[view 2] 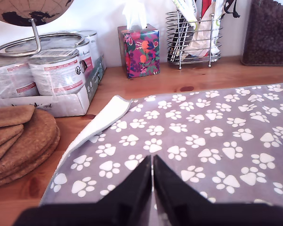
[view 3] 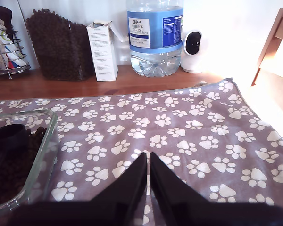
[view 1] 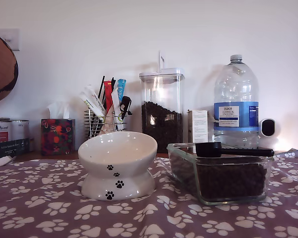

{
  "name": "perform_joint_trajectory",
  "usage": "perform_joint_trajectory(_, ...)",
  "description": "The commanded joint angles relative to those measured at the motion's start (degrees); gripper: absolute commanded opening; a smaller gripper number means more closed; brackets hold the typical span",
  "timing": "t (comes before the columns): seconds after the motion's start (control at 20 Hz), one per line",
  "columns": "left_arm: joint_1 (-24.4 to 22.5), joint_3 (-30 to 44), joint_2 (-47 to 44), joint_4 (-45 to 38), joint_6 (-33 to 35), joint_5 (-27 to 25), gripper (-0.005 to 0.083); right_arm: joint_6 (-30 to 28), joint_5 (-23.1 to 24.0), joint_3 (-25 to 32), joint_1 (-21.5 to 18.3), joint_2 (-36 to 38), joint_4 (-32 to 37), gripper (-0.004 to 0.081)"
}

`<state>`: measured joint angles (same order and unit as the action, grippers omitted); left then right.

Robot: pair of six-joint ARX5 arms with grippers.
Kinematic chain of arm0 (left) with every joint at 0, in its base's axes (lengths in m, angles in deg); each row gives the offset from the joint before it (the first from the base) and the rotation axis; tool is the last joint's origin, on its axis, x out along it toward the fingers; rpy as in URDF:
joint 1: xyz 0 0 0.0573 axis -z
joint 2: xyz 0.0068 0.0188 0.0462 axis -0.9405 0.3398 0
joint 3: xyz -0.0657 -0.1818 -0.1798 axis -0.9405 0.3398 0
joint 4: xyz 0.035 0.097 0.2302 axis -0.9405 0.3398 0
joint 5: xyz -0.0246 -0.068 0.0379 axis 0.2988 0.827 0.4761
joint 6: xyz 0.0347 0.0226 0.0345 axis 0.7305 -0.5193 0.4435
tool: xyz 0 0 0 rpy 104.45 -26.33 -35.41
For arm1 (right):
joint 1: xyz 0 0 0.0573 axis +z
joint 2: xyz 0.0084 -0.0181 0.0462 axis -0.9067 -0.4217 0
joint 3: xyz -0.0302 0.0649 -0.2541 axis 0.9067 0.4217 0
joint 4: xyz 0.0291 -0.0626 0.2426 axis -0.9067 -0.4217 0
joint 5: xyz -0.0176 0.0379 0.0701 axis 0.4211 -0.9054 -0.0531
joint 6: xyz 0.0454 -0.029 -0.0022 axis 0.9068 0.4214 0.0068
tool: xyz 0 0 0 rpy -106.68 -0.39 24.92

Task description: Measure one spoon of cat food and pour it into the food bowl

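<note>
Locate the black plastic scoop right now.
The black plastic scoop lies across the rim of the clear glass dish of kibble, at the exterior view's right, beside the white paw-print bowl.

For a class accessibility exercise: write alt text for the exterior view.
A white paw-print food bowl stands empty on a purple paw-print cloth, beside a glass dish of cat food with a black spoon across its rim. No claw shows.
</note>
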<state>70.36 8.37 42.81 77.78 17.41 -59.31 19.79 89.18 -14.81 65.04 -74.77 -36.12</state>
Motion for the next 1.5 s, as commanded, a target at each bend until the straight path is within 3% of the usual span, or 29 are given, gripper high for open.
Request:
perform_joint_trajectory(0.0, 0.0, 1.01, -0.26, 0.57, 0.22, 0.85, -0.0011, 0.02, 0.13, 0.55, -0.26, 0.39, 0.42, -0.0011)
perform_joint_trajectory(0.35, 0.0, 0.98, -0.26, 0.02, 0.22, 1.4, -0.0011, 0.17, 0.11, 0.52, -0.26, 0.39, 0.72, -0.0011)
perform_joint_trajectory(0.7, 0.07, -0.46, -0.26, -10.6, -10.16, 8.79, -0.0019, 14.49, -6.43, -0.87, -0.26, 0.39, 8.98, -0.0011)
perform_joint_trajectory(0.9, 0.31, -4.9, -0.2, -9.29, -11.78, 9.42, -0.0019, 14.93, -7.1, -6.1, -0.11, 0.35, 3.82, -0.0011)
perform_joint_trajectory(1.15, 0.42, -13.44, 4.66, -2.69, -8.5, 9.66, -0.0019, 12.57, -6.82, -14.73, -0.11, -3.1, -6.49, -0.0011)
perform_joint_trajectory(1.3, 0.42, -17.73, 9.97, -1.11, -7.78, 11.1, -0.0019, 9.05, -12.46, -18.16, 0.02, -8.04, -9.7, -0.0011)
perform_joint_trajectory(1.45, 0.44, -20.02, 14.82, -0.81, -6.62, 13.77, -0.0019, 11.78, -22.36, -19.74, 0.33, -14.16, -9.55, -0.0008)
